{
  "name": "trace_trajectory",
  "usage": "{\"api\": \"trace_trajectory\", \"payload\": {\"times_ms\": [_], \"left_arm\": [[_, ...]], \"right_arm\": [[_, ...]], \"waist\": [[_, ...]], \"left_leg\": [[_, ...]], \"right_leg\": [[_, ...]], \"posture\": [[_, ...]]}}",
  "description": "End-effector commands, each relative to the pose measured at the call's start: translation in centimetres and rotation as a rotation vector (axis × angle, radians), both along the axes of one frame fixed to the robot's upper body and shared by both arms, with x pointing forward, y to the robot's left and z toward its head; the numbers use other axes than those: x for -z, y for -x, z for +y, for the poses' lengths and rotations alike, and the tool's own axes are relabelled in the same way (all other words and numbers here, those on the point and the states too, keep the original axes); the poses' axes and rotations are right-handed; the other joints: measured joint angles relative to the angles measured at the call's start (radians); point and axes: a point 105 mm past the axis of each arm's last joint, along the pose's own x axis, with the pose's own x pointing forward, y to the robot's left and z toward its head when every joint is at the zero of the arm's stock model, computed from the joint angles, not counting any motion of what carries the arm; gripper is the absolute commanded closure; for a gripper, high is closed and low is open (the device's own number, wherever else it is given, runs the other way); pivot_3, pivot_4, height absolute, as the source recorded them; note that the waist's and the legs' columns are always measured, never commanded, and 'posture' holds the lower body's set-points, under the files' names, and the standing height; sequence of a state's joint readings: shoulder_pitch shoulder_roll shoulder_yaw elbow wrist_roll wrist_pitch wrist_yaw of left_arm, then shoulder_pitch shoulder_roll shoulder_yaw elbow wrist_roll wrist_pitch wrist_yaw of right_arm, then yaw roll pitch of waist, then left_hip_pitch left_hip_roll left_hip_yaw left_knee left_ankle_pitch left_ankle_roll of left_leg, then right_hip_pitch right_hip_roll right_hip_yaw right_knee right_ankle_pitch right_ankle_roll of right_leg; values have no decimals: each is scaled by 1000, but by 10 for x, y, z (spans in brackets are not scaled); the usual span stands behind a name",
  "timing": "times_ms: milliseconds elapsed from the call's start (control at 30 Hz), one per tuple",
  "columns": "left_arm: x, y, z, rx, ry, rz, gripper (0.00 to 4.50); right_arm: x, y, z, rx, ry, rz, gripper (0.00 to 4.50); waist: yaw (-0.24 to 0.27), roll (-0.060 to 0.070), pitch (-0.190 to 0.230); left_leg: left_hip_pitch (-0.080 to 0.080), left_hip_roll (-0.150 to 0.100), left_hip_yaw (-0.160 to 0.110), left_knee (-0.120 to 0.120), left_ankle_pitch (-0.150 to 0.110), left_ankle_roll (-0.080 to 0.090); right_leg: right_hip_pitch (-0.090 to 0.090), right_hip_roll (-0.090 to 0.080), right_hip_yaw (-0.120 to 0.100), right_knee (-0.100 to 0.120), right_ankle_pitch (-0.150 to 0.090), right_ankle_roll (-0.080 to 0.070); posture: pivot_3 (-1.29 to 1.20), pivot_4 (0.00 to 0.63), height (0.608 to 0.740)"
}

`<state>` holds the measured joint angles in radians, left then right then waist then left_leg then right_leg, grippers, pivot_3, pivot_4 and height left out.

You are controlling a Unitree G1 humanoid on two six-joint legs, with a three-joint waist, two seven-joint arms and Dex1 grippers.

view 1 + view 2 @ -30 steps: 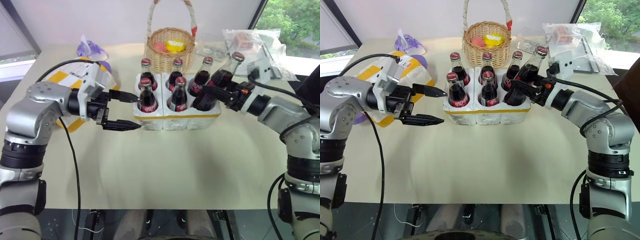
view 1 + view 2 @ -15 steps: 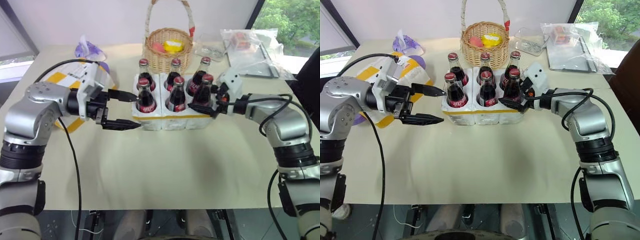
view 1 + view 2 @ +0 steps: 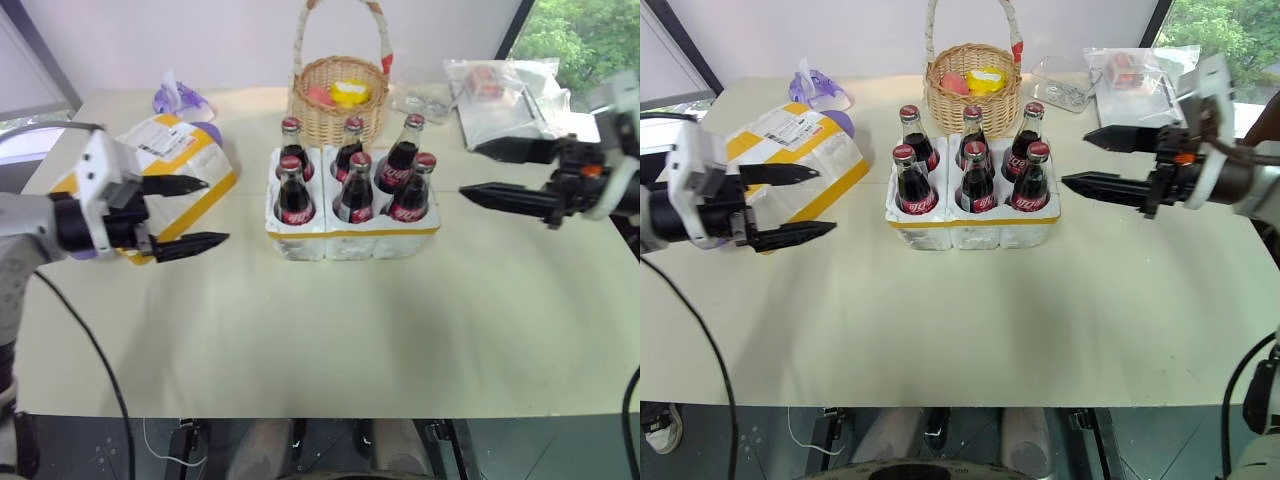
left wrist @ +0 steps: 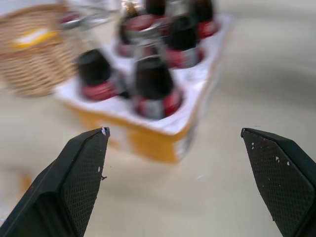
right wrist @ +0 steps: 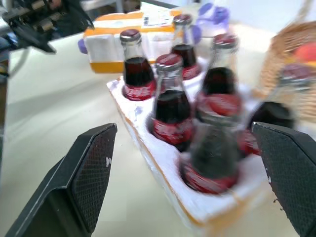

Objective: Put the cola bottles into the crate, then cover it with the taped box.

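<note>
On the table (image 3: 970,330), wicker basket (image 3: 973,90) behind crate (image 3: 970,225); both hands' fingers apart.

6 cola bottles (image 3: 977,178), 1 crate (image 3: 972,232), 1 taped box (image 3: 800,160), 1 wicker basket (image 3: 973,95).

The two eye views look down from the robot's head onto the desk (image 3: 330,330), facing twelve o'clock. Both show the crate (image 3: 975,225) in the middle. Each wrist view sits low and close, looking slantwise down at that same crate (image 5: 163,163) from opposite sides.
</note>
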<state>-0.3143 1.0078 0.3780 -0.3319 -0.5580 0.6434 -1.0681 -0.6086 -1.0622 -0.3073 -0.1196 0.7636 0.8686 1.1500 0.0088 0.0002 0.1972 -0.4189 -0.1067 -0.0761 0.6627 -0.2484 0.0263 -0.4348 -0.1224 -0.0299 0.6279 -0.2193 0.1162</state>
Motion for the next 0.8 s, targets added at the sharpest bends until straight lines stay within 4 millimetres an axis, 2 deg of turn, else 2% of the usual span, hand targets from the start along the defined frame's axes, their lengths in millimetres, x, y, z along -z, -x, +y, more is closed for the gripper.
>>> {"api": "trace_trajectory", "payload": {"times_ms": [33,133,233,267,333,500,633,800], "left_arm": [[4,-4,51,-338,-263,-100,0],[22,5,94,-578,-504,-85,0],[34,20,126,-722,-729,-84,0],[37,24,131,-751,-767,-83,0],[40,25,133,-786,-786,-102,0],[56,11,140,-889,-827,-157,0],[73,-10,141,-944,-805,-204,0],[90,-25,141,-939,-870,-224,0]], "right_arm": [[-10,13,-3,-53,-23,-15,38],[-7,12,-2,-58,-9,-38,38],[-6,11,1,-80,-16,-37,38],[-6,9,2,-84,-20,-38,38],[-5,4,2,-82,-23,-36,38],[-8,-3,8,-95,-33,-51,38],[-12,-4,11,-104,-42,-61,38],[-17,-6,13,-89,-52,-78,38]], "waist": [[-3,0,0],[1,1,0],[3,1,0],[3,1,0],[9,1,0],[17,1,0],[21,1,0],[25,0,0]], "left_leg": [[0,0,0,0,0,0],[0,0,2,-2,0,0],[-1,0,2,-2,0,0],[-1,0,2,-2,-1,0],[-1,0,2,-2,-2,-2],[-1,0,2,-1,-2,-3],[-2,0,2,-2,-2,-3],[-4,0,3,-2,-1,-1]], "right_leg": [[0,-1,0,0,0,0],[-1,-2,1,0,0,0],[-2,-2,1,-1,0,-1],[-2,-2,1,-1,-1,-1],[-2,-2,1,-2,-1,-2],[-1,-2,0,-3,0,0],[-4,-2,0,0,0,0],[-6,-2,0,1,1,-1]], "posture": [[0,150,740],[0,150,740],[0,150,740],[0,150,740],[0,150,740],[0,150,740],[0,150,740],[0,150,740]]}}
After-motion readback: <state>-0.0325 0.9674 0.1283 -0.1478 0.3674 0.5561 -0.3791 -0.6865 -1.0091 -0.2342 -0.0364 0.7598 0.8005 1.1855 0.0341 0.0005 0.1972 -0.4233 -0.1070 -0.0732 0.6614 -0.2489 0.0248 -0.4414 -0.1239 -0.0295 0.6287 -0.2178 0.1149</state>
